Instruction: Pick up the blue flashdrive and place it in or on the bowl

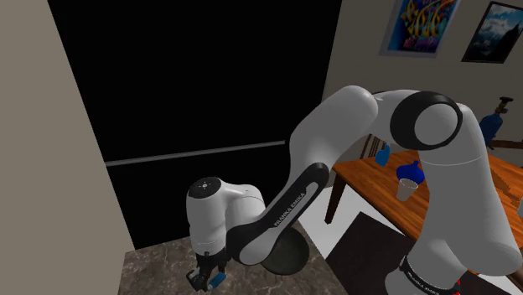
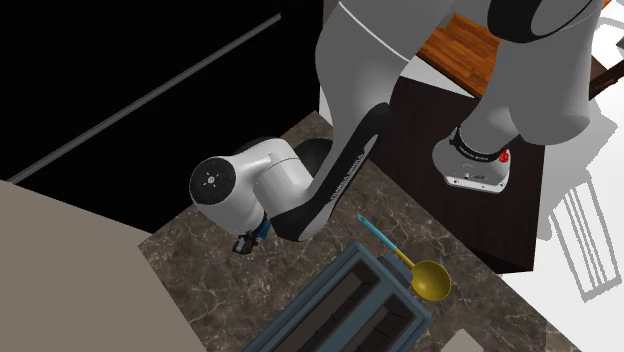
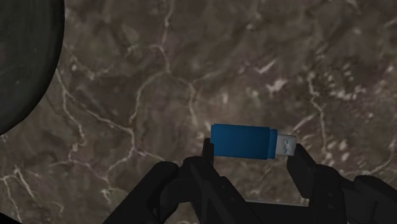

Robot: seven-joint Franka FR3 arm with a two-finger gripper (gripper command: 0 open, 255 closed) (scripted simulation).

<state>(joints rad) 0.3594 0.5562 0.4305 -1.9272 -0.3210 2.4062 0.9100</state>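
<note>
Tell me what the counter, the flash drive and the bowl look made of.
The counter looks like marble: dark brown, pale veins. The flash drive has a smooth blue body, likely plastic, and a paler plug, perhaps metal. The bowl is plain dark grey, matte; material unclear.

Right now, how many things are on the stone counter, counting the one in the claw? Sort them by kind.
Blue flash drive: 1
Dark bowl: 1
Toaster: 1
Yellow spoon: 1
Pale grey thing: 1
Total: 5

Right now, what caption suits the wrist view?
Gripper clasping blue flash drive over marbled counter, dark bowl nearby.
</note>
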